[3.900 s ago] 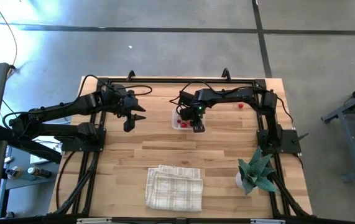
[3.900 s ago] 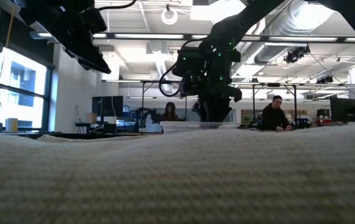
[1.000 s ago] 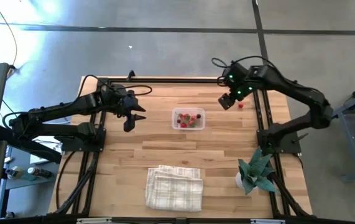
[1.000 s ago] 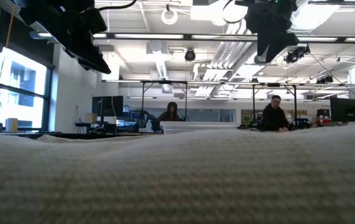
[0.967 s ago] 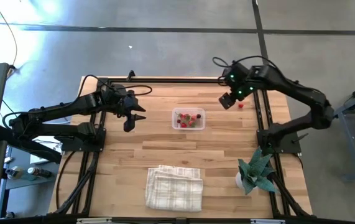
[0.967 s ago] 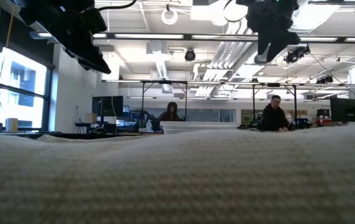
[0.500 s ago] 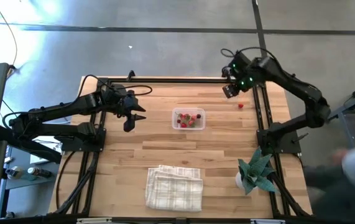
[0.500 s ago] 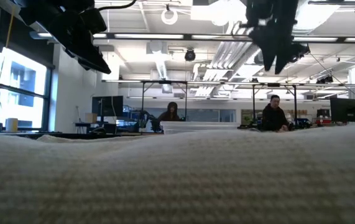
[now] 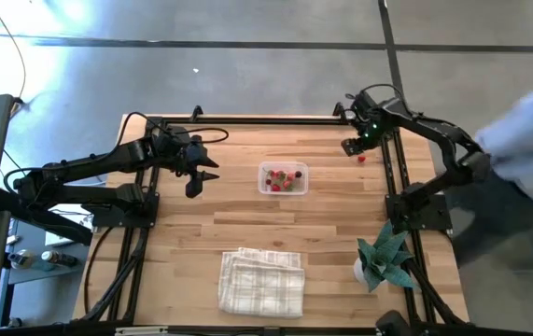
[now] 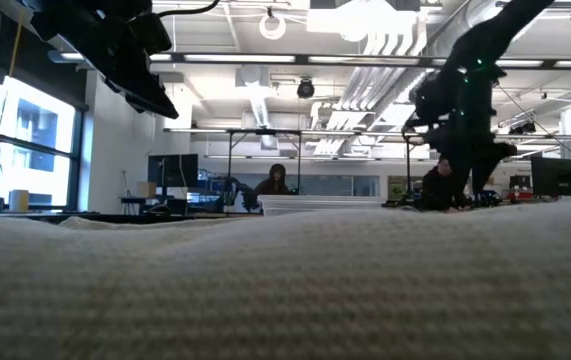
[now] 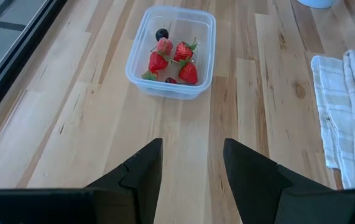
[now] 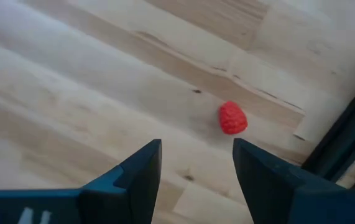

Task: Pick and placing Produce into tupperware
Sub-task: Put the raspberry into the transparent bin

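The clear tupperware (image 9: 262, 187) stands mid-table and holds several red pieces of produce (image 11: 176, 60) and one dark one. One more red piece (image 9: 362, 158) lies bare on the wood near the far right corner. My right gripper (image 9: 351, 148) hangs open just beside it, pointing down. In the right wrist view that piece (image 12: 232, 117) lies a little beyond the open fingers (image 12: 196, 155). My left gripper (image 9: 201, 177) waits open above the table, left of the tupperware (image 11: 165, 90), with nothing between its fingers (image 11: 193, 155).
A folded white checked cloth (image 9: 261, 282) lies at the near middle and fills the low view's foreground (image 10: 285, 290). A small potted plant (image 9: 385, 261) stands near right. A black frame rail (image 9: 385, 163) runs just right of the loose piece. A blurred person (image 9: 518, 177) is beside the table's right edge.
My right gripper has swung toward the table's far right corner and come down from high above to just over the wood beside the loose red piece, staying open. A person has come into view at the table's right side.
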Motion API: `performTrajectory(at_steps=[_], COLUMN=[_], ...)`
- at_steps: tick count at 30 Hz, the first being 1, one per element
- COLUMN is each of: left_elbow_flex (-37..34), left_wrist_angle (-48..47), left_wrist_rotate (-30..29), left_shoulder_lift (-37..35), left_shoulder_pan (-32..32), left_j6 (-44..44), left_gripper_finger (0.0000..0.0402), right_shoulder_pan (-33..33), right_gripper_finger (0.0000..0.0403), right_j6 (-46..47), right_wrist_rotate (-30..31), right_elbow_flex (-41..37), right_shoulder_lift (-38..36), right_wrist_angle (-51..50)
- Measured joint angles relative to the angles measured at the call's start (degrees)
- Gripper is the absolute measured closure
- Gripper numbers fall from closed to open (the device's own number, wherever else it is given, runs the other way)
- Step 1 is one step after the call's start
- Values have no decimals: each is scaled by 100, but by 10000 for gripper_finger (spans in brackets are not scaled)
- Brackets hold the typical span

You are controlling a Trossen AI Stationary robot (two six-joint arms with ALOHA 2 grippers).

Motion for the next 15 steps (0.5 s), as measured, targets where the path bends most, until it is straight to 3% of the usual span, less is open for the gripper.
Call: performTrajectory(at_steps=[8, 15], left_elbow_flex=[0, 0], left_wrist_angle=[-1, -1], left_wrist_rotate=[-2, -2], left_shoulder_lift=[0, 0], left_shoulder_pan=[1, 1], left_j6=[-1, -1], left_gripper_finger=[243, 243], right_shoulder_pan=[-417, -363], right_gripper_finger=[215, 215], right_j6=[-98, 131], right_wrist_rotate=[149, 285], right_elbow_flex=[-750, -778], right_shoulder_lift=[-35, -34], right_wrist_angle=[721, 945])
